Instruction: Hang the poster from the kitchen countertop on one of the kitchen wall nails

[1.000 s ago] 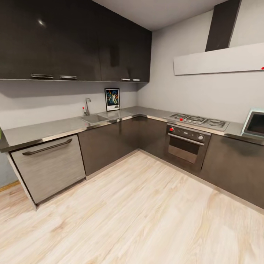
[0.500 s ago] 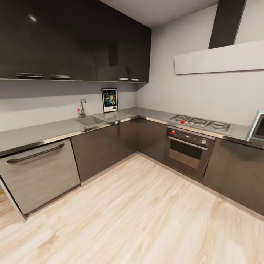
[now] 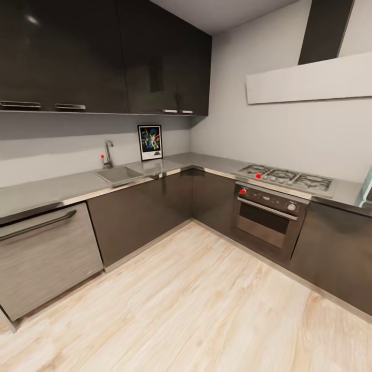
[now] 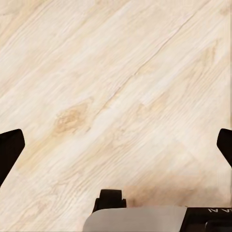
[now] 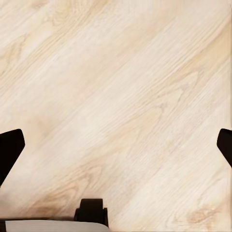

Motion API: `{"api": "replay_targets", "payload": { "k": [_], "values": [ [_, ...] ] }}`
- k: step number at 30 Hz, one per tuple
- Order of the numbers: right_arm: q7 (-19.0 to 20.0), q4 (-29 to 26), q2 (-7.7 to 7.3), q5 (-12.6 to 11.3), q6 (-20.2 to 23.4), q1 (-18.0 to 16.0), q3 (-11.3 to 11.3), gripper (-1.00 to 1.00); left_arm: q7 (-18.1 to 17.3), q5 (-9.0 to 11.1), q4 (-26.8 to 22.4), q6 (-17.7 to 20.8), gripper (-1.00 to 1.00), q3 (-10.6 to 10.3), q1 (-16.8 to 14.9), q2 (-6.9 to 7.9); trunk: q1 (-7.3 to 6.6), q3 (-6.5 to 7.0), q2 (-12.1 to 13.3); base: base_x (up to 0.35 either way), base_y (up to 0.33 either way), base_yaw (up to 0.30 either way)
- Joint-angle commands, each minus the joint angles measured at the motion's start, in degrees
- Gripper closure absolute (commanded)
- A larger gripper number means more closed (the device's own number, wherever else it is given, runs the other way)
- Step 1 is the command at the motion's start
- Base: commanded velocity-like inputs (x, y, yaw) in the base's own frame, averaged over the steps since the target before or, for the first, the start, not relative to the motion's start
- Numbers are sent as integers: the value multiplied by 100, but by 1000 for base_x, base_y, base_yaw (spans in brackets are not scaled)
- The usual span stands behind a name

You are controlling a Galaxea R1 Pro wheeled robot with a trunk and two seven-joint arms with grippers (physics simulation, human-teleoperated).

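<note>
The poster (image 3: 150, 142) stands upright against the back wall on the kitchen countertop (image 3: 62, 187), just right of the inset sink (image 3: 120, 174) and its chrome tap (image 3: 108, 154). It has a black frame, a white border and dark blue artwork. My left gripper (image 4: 116, 150) is open, with its dark fingertips (image 4: 9, 150) spread wide over the pale wood floor. My right gripper (image 5: 116, 150) is open too and holds nothing above the same floor, its fingertips (image 5: 10, 147) just as far apart.
The L-shaped counter turns at the corner toward a gas hob (image 3: 285, 178) with an oven (image 3: 268, 217) below. A dishwasher front (image 3: 44, 258) sits at the left. Dark upper cabinets (image 3: 103, 57) hang over the sink run. Open wood floor (image 3: 196, 305) lies before me.
The whole head view has shifted: the camera has come closer to the counter corner, and the appliance at the far right has slid almost out of the picture. The poster stays put.
</note>
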Motion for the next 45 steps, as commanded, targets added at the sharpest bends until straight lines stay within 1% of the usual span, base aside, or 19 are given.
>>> {"api": "replay_targets", "payload": {
  "k": [1, 45],
  "values": [
    [-2, 5, -1, 6, -18, -3, 6, -100, -1, -1, -7, -9, -100, 6, 2, -1, 3, -5, -2, 327, -113, 0],
    [-2, 5, 6, 6, -18, -3, 14, -100, -1, -1, -7, -9, -100, 6, 2, -1, 3, -5, -2, 327, -119, 2]
  ]
}}
